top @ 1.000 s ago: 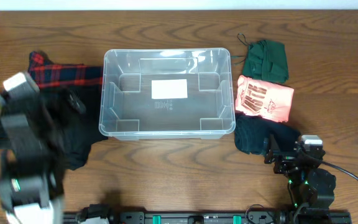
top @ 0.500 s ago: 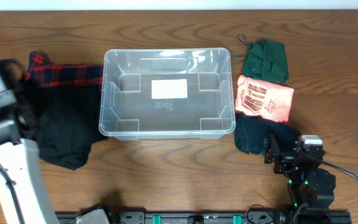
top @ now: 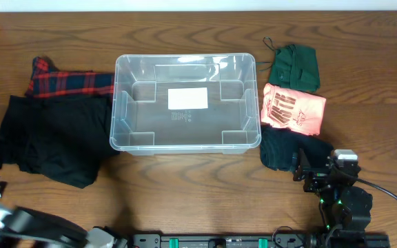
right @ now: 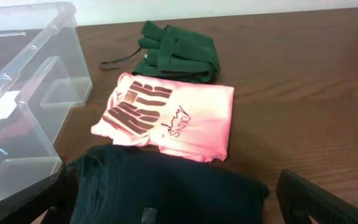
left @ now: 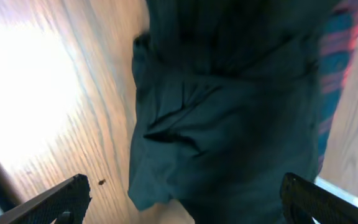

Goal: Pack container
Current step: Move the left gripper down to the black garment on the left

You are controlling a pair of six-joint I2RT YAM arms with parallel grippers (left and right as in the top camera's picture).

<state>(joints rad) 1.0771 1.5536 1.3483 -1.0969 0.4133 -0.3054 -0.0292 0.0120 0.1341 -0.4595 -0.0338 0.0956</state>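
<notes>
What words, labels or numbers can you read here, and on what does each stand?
"ARTE" or near it, unsure: dark block letters on the pink shirt.
Dark script beneath them: not legible.
White label on the container base: no text readable.
Moulded marks below that label: too small.

Your right gripper [right: 174, 186] hangs with its fingers [right: 319, 199] spread to both lower corners of the view, and a folded dark garment [right: 166, 193] fills the foreground between them. Just beyond it on the wooden bench [right: 303, 74] lies a pink shirt [right: 179, 118] with dark lettering. Farther back sits a green garment [right: 179, 56], its cord [right: 117, 63] trailing left. The clear container [right: 36, 81] stands at the left.
</notes>
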